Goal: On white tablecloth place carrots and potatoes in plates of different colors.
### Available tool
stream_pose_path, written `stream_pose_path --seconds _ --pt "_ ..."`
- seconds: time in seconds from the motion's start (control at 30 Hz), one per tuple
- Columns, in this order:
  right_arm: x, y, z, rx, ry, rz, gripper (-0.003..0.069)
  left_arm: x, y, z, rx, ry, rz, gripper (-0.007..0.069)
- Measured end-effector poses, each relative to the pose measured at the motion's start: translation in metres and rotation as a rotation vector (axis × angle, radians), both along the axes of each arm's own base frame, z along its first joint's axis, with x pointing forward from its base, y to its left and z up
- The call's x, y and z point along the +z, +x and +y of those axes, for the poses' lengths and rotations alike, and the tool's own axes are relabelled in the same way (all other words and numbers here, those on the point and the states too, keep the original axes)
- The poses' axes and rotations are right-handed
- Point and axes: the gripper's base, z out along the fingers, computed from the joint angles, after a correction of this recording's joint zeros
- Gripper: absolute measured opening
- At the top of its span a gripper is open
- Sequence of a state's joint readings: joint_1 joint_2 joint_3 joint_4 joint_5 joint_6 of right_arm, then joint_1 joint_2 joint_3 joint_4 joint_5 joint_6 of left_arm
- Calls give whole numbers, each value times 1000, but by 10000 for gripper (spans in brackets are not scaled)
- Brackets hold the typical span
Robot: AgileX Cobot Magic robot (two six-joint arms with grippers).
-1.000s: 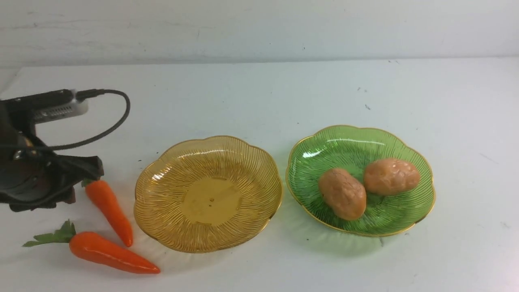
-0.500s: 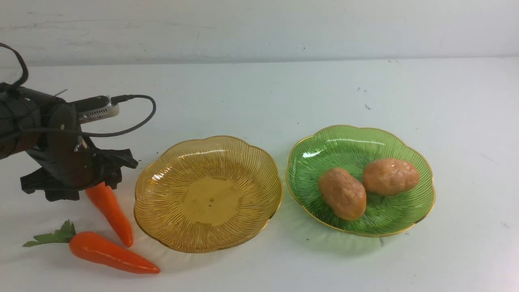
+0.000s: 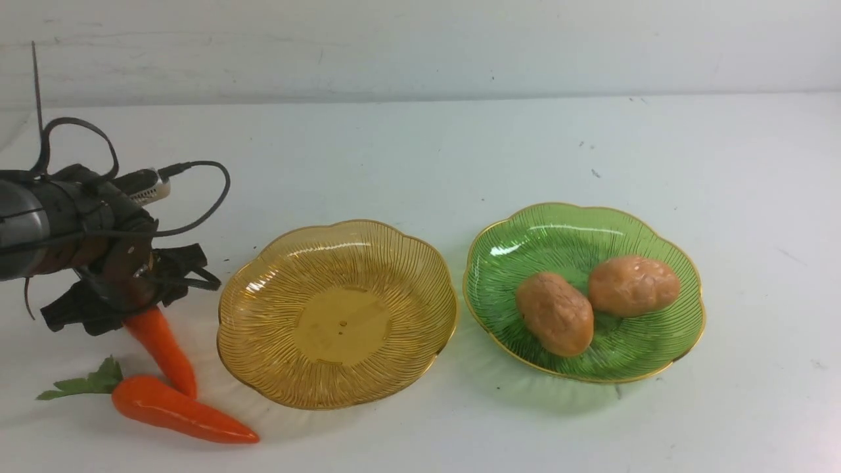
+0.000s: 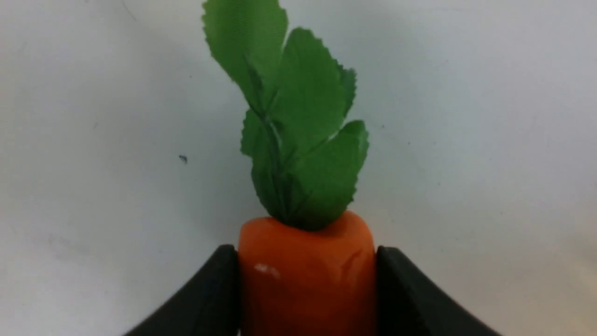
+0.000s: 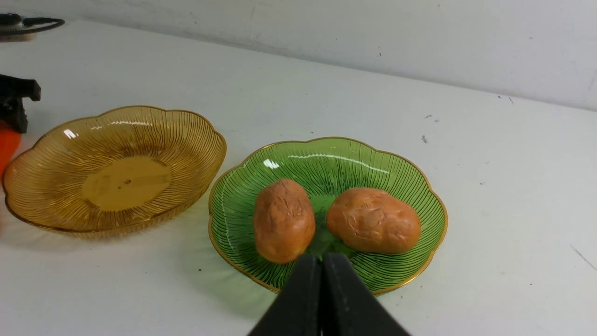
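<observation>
Clamped with the left fingers [image 4: 210, 298] pressed to both sides of the far carrot [image 4: 305, 275], right at its thick end just under the leaves; low over the white tablecloth [image 3: 420, 151] on the tabletop, beside the amber plate [image 3: 263, 276], tip down by the near carrot [image 3: 177, 410], touching it or just short, hard to tell. Glossy and tapered, so likely to squirt out of so short a bite if lifted fast or squeezed unevenly. Gripped far from the middle, so apt to droop and swing, then catch the scalloped rim and shove or tip the plate. May also drag the near carrot along. Best to clear the rim well and aim for the flat centre. No trouble expected from the green plate [image 3: 499, 263], already holding both potatoes [image 3: 555, 322], nor from the right fingers [image 5: 305, 289], pressed shut on nothing.
</observation>
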State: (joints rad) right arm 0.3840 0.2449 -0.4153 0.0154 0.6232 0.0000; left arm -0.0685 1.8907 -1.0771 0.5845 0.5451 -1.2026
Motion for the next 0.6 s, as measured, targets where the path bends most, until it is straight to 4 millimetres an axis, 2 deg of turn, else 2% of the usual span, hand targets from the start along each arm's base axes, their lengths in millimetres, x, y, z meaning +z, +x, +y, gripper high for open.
stream_pose_path --seconds 0.23,0.33,0.43,0.6 --pt "0 0 0 0 0 0 -15 1 -2 1 -19 18 23 253" --pt "0 0 0 0 0 0 -15 9 -3 0 -50 19 17 241" --pt "0 0 0 0 0 0 -15 30 -4 -1 -83 16 -27 241" --pt "0 0 0 0 0 0 -15 98 -5 -12 -152 -50 -201 239"
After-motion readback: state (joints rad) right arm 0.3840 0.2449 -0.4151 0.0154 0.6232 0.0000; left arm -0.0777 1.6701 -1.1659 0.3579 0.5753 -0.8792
